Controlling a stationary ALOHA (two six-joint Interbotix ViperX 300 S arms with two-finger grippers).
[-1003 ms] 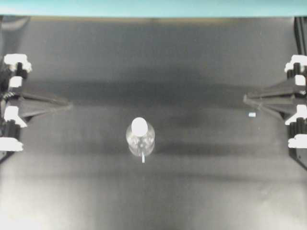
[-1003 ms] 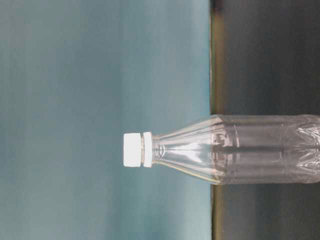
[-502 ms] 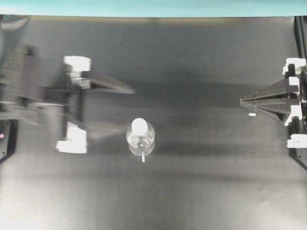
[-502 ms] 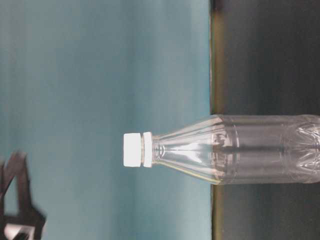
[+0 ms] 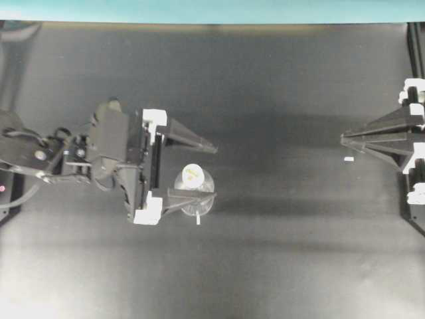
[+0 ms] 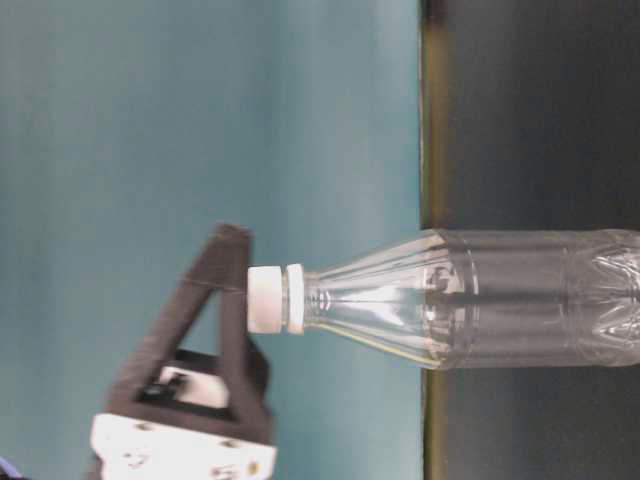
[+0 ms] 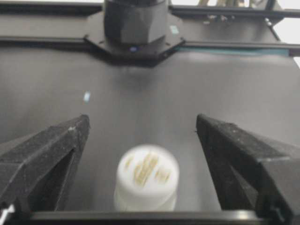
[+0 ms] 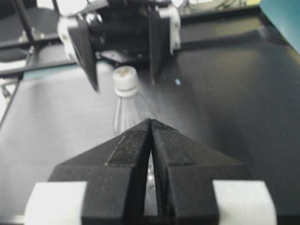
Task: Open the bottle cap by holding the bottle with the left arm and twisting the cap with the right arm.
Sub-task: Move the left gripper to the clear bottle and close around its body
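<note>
One cam looks straight down, one sits sideways at worktop (image 5: 279, 266) level up close, wrist cams face each other; all catch the bottle (image 5: 194, 191).

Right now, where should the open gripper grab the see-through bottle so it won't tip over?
Probably around the wide round body of the bottle, below its sloping shoulders, not at the narrow neck under the bottle cap. The bottle stands upright, so come in level from the side where the left gripper is, one finger on each side. Its jaws are open and sit up around cap height, so it likely needs to go lower first.
</note>
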